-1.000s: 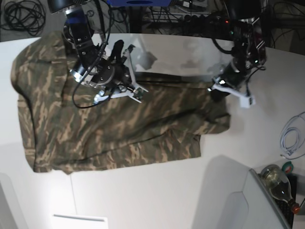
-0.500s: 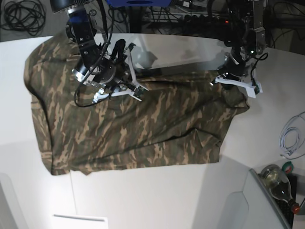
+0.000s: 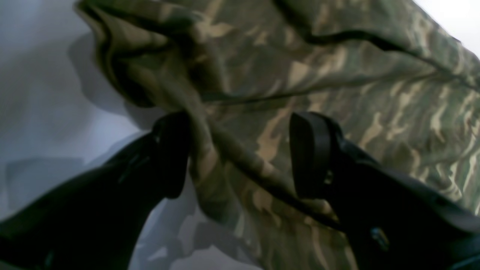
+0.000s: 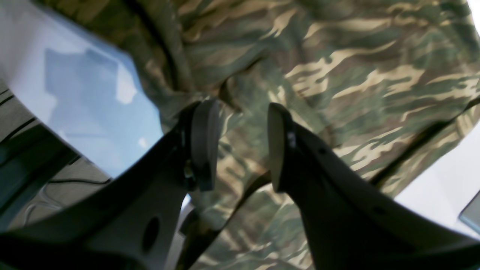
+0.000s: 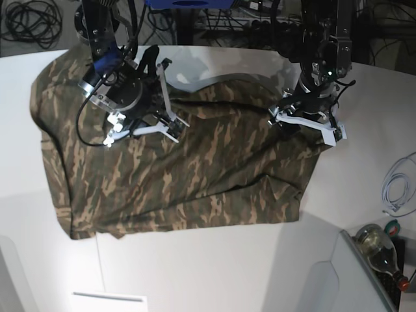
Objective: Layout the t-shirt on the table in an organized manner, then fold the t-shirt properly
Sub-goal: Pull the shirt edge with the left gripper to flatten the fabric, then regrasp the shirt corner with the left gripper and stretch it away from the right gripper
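Observation:
The camouflage t-shirt (image 5: pixel 188 172) lies spread over the white table (image 5: pixel 214 273), wrinkled along its far edge. My left gripper (image 5: pixel 304 127) hovers over the shirt's far right corner. In the left wrist view this gripper (image 3: pixel 240 127) is open, and a loose ridge of shirt (image 3: pixel 375 93) runs between the fingers and brushes the left one. My right gripper (image 5: pixel 146 127) is over the shirt's upper left area. In the right wrist view it (image 4: pixel 242 112) is open, with cloth (image 4: pixel 356 75) lying below the gap and nothing pinched.
A glass bottle (image 5: pixel 380 250) and a coiled white cable (image 5: pixel 396 188) sit at the right edge. A grey-white panel (image 5: pixel 318 286) stands at the bottom right. Dark cables (image 5: pixel 29 19) lie behind the table. A white sheet (image 5: pixel 107 300) rests at the front edge.
Both grippers have opened and let go of the shirt's far edge. The shirt was pulled right a second ago and now lies still. The left gripper moved left and up.

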Available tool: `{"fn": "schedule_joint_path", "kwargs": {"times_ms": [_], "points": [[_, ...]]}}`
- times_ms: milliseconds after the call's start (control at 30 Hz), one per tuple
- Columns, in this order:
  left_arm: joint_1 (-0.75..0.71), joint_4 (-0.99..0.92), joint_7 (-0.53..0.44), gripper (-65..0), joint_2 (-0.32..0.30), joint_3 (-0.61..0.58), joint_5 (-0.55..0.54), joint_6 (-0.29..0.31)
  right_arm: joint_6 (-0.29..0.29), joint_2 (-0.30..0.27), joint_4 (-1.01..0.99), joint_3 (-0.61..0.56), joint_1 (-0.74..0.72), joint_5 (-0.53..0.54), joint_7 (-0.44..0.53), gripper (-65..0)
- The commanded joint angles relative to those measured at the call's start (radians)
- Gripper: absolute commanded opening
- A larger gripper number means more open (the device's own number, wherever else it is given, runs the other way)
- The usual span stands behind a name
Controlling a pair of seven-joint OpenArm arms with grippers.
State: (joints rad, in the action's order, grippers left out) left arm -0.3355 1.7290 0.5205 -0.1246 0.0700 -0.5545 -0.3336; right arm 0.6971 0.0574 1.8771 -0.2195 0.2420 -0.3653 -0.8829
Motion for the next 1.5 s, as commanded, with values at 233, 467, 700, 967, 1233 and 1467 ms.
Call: {"fn": "schedule_joint_path", "kwargs": {"times_ms": [233, 467, 700, 967, 1233, 1467], "points": [[0.132, -0.045, -0.018, -25.2, -0.005, 0.0, 0.001, 0.003, 0.001, 0.009, -0.175, -0.005, -0.178, 0.004, 0.017, -44.1], [0.373, -0.424, -0.024, -25.2, -0.007, -0.144, 0.001, 0.003, 0.001, 0.019, -0.402, 0.033, -0.234, 0.004, 0.144, -44.3], [0.436, -0.518, -0.026, -25.2, -0.007, -0.174, 0.0, 0.003, 0.001, 0.02, -0.402, 0.116, -0.22, 0.004, 0.149, -44.3], [0.169, -0.054, -0.018, -25.7, -0.068, 0.047, -0.006, 0.006, 0.001, 0.017, -0.4, 0.128, -0.215, 0.004, 0.15, -44.3], [-0.057, -0.053, -0.027, -25.7, -0.066, 0.445, -0.005, 0.367, 0.001, 0.02, -0.399, 0.121, -0.215, 0.004, 0.15, -44.3], [-0.007, -0.314, -0.122, -25.7, -0.062, 0.551, 0.061, 0.641, 0.001, 0.035, -0.4, 0.121, -0.217, 0.005, 0.15, -44.3]]}}
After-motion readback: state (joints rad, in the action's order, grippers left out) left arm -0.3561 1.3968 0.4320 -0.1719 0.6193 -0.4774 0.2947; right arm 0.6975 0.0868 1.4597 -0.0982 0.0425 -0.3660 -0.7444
